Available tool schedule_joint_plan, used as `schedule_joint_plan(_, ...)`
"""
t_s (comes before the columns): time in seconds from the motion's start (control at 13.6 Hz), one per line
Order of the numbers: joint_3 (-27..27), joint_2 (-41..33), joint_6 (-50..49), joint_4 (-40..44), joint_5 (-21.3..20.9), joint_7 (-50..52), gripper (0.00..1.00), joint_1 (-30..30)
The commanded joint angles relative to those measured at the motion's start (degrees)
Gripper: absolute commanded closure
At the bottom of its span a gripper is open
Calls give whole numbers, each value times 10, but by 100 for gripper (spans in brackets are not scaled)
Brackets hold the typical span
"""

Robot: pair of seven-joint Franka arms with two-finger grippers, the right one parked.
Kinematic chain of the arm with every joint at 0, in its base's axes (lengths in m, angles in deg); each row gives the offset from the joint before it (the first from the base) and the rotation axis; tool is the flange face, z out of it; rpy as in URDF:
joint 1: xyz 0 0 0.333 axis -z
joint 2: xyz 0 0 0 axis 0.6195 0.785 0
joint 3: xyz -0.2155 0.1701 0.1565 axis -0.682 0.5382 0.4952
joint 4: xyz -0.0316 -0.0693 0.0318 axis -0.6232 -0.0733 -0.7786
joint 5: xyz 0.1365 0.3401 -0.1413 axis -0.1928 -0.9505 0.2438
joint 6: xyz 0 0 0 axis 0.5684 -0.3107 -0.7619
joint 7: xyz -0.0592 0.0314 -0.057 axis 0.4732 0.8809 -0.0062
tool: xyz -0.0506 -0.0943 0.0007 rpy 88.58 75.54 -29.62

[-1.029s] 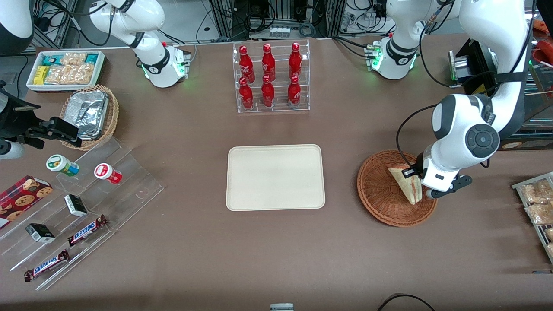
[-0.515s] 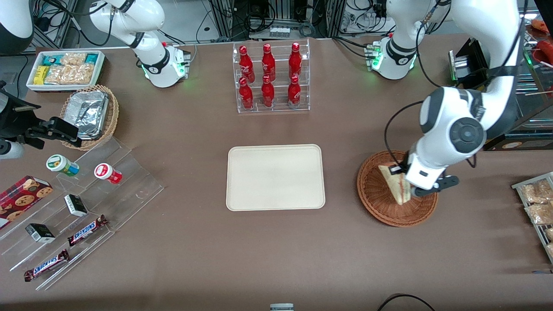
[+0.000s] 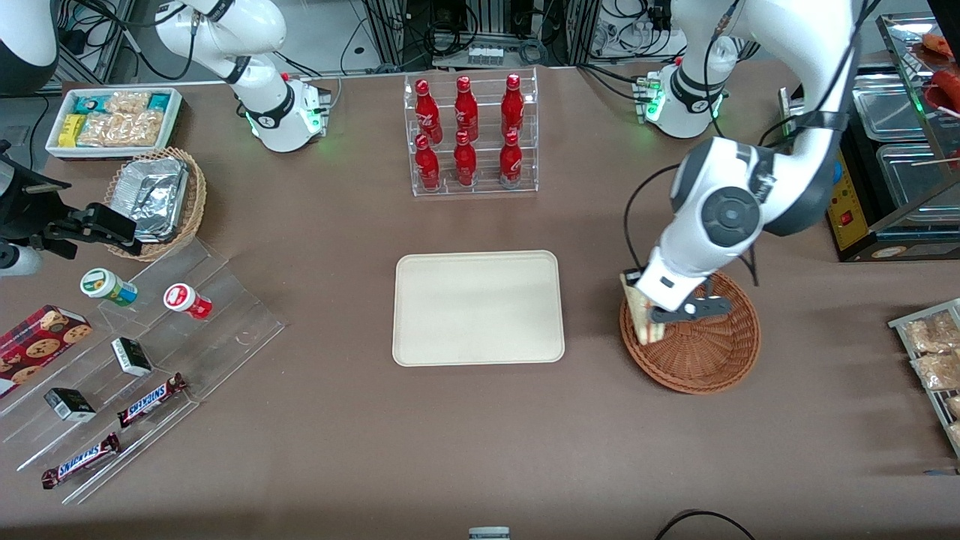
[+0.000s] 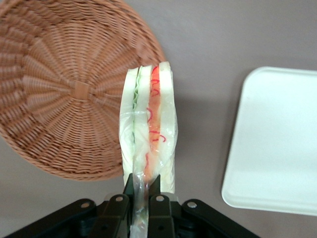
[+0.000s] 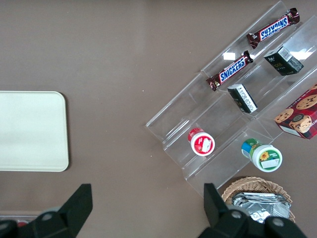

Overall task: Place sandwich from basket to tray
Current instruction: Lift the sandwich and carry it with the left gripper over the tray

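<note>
Over the basket [image 3: 701, 352] rim nearest the tray [image 3: 478, 307], my gripper [image 4: 141, 194] is pinched shut on the sandwich [image 4: 148, 134], holding one narrow end. It hangs clear of the weave, long axis running straight out from my fingers [image 4: 157, 201], layered edge facing my wrist camera. Farther off, the tray lies flat on the table [image 3: 480, 435].

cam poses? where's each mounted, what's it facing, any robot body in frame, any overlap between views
Front: high, facing both arms; the left arm's gripper holds the sandwich over the basket.
Left wrist: on the working arm, looking down past jaws shut on the sandwich, basket beneath.
Right wrist: on the parked arm, looking down at a snack rack; its own fingers show.
Shared: the tray is in all three.
</note>
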Motion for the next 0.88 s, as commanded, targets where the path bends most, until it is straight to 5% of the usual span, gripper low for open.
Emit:
schedule_joint_plan(0.0, 6, 16, 2, 16, -6, -7, 100, 36)
schedule_joint_plan(0.81, -18, 129, 48, 104, 37, -5, 100, 121)
